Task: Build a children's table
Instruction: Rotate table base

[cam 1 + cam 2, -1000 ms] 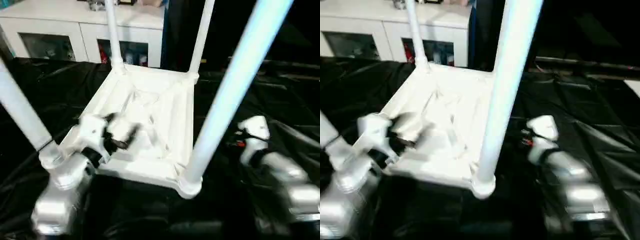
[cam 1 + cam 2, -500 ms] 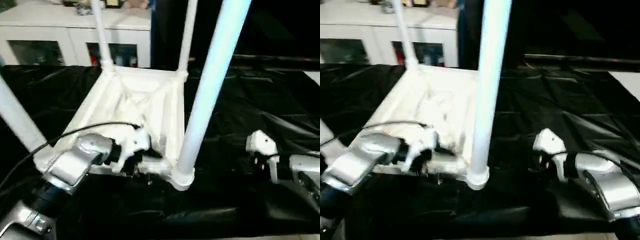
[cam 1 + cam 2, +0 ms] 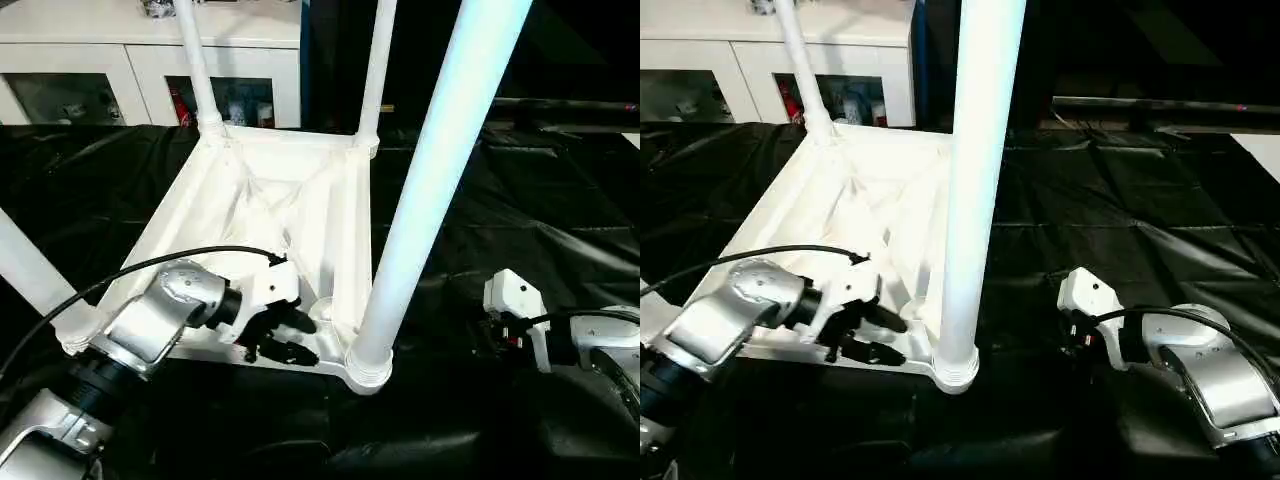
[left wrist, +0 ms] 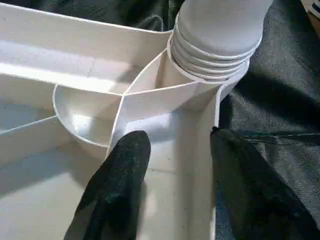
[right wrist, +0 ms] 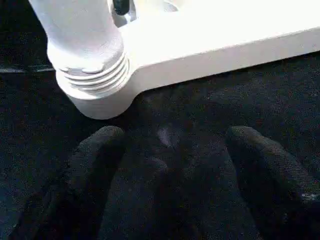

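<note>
The white children's table (image 3: 300,190) lies upside down on black cloth, ribbed underside facing up. All four tube legs stand in its corner sockets, the near-right leg (image 3: 440,170) closest to me. My left gripper (image 3: 285,338) is open at the near rim beside that leg's socket (image 4: 210,55). One finger (image 4: 122,185) is inside the frame and the other is outside the rim wall. My right gripper (image 3: 490,335) hangs open low over the cloth, right of the same corner (image 5: 95,75), touching nothing.
A white cabinet with glass doors (image 3: 120,60) stands behind the table. A black cable (image 3: 180,258) arcs over my left forearm. Wrinkled black cloth (image 3: 560,200) covers the surface around the table.
The head camera shifted. My left gripper moved from inside the frame to the near rim by the near-right leg. My right gripper dropped lower towards the cloth.
</note>
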